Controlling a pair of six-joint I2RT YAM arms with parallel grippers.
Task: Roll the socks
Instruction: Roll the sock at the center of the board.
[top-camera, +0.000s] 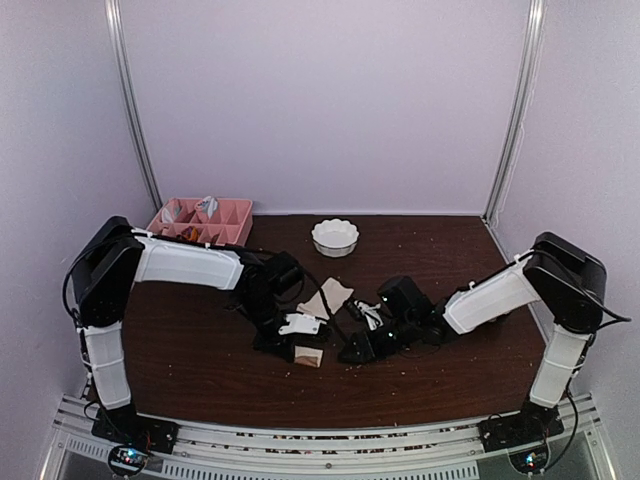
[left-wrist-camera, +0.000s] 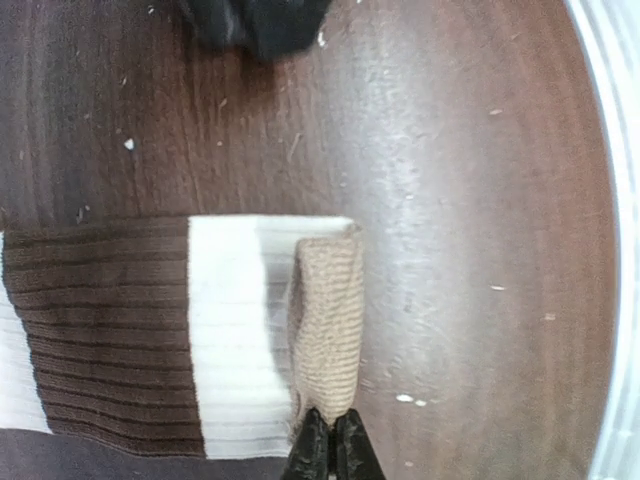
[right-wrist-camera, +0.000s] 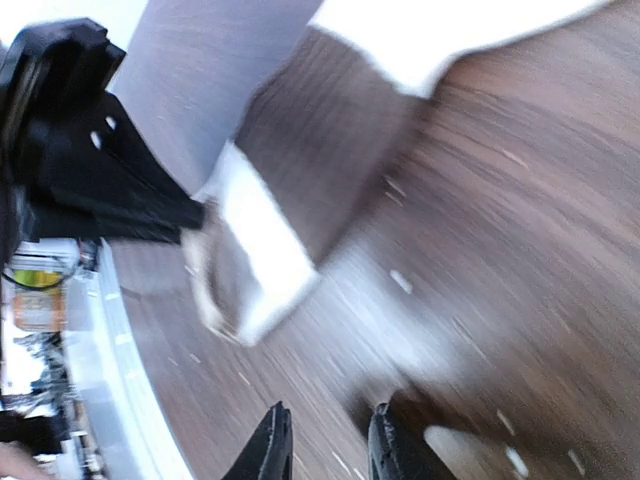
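**Item: socks, pair, stacked.** The patched sock (left-wrist-camera: 120, 330), cream with a dark brown ribbed band, lies flat on the tabletop (top-camera: 200, 350), near its middle and between the two grippers. In the top view its long axis runs diagonally, from the near-left end up to the far-right end (top-camera: 333, 296). In the left wrist view the same axis runs left to right, with the open end to the right. The tan sock (left-wrist-camera: 328, 310) is a short folded strip lying crosswise on that cream end, at right angles to the patched sock's length. From above it shows as a small tan block (top-camera: 308, 355).

**Left gripper** (left-wrist-camera: 327, 450): fingers clenched together, pinching the near edge of the tan sock. The arm reaches in from the left, elbow high and wrist turned down to the tabletop.

**Right gripper** (right-wrist-camera: 325, 445): fingers (right-wrist-camera: 270, 445) parted, a narrow gap between them and nothing in it, low over bare wood just beside the socks. This view is motion-blurred. The arm stretches in low from the right.

**Also present:** white bowl (top-camera: 335, 238), far centre; pink tray (top-camera: 200, 220), far left.
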